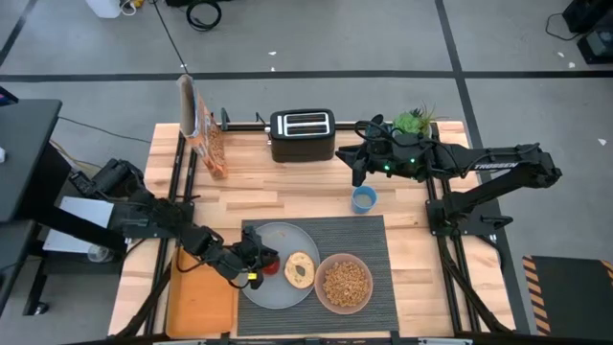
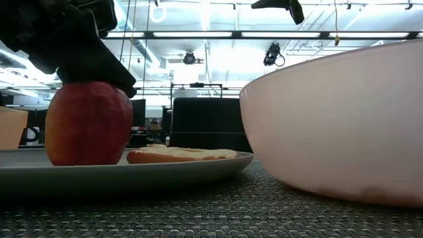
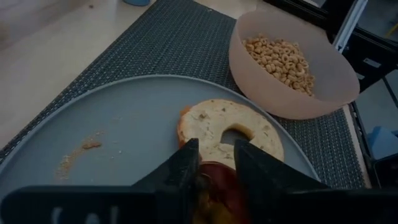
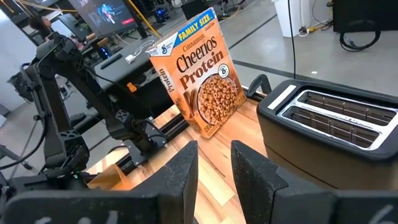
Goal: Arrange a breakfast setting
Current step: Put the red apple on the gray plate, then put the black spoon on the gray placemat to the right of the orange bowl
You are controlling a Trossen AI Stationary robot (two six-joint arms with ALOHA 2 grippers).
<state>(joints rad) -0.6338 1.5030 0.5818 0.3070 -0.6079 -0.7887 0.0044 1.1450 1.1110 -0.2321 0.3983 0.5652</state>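
A red apple [image 1: 272, 265] stands on the left part of the large blue-grey plate [image 1: 273, 240], which lies on the dark ribbed mat [image 1: 369, 235]. My left gripper [image 1: 259, 264] is opening at the apple. A bagel half [image 1: 300, 269] lies flat on the plate beside the apple. The pink bowl [image 1: 345, 283] of brown cereal [image 3: 277, 55] stands on the mat at the plate's right. My right gripper [image 4: 214, 163] is open and empty, up in the air near the toaster. The spoon is out of view. My left gripper has its two fingers slightly apart at the apple's top. The fingers come from the table's left, slanting down. The apple stands upright with its bottom [image 2: 86, 158] on the plate [image 2: 165, 170].
A black toaster [image 1: 302, 134] stands at the far middle, a cereal box [image 1: 201, 125] at the far left, a small blue cup [image 1: 364, 198] just beyond the mat, a green plant [image 1: 414, 120] at the far right. A flat orange tray [image 1: 201, 302] lies left of the plate.
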